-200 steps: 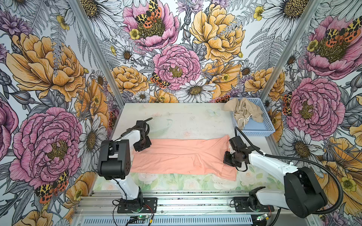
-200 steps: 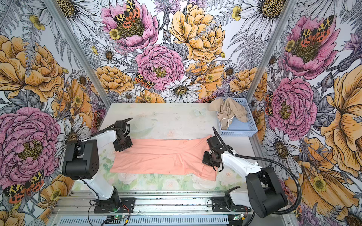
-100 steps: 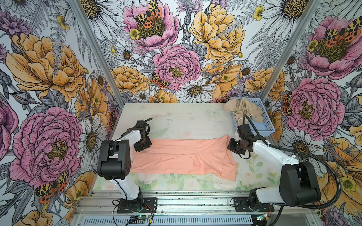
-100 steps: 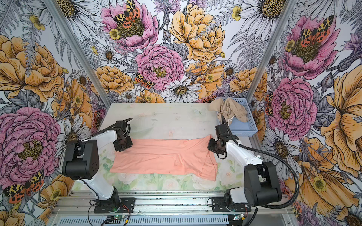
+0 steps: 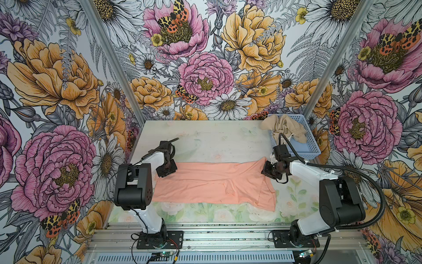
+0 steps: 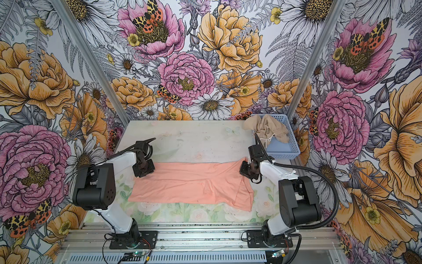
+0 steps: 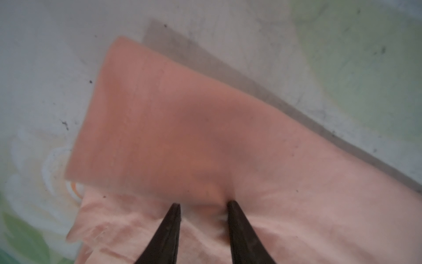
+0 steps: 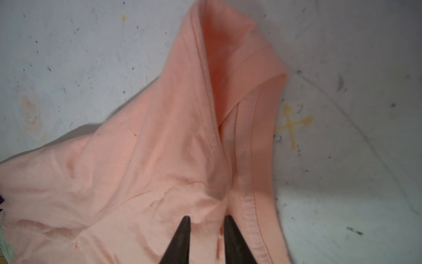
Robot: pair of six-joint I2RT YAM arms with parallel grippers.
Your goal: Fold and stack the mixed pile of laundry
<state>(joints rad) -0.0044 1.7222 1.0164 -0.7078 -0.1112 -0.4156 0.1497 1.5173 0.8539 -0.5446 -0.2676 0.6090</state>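
**Left pincer** (image 7: 203,205): my two black fingertips (image 7: 173,219) stand a narrow gap apart, with the salmon-peach cotton T-shirt (image 7: 182,125) lying loose beneath them. That is not a grip on cloth. Beyond the tips, a flat flap of the shirt stands off the surface. It throws a grey shadow on the pale floral-printed tabletop (image 7: 45,57).

**Right pincer** (image 8: 206,218): these tips sit closer together than the left pair. They are part open over the same shirt just beside a stitched hem. The cloth tents up toward my fingers, and a hemmed fold gapes open past them. A yellow cross mark (image 8: 293,124) shows on the table just beside the fabric's edge.

**Both top views:**
- The T-shirt (image 5: 214,182) lies as a long band across the middle of the table, plain side up and lightly creased.
- My left pincer (image 5: 167,170) is at its back-left corner.
- My right pincer (image 5: 268,171) is at its back-right corner, where the cloth is drawn up to a small peak.
- The shirt's front-right end hangs lower than the rest, as a loose flap toward the front edge.

**Farther out:** a beige-tan crumpled garment with a white drawstring (image 5: 285,128) is heaped in a light blue perforated plastic basket (image 5: 308,148). The basket sits at the table's back-right corner. Part of that garment spills over the basket's left rim. It lies apart from the shirt, not touching it.
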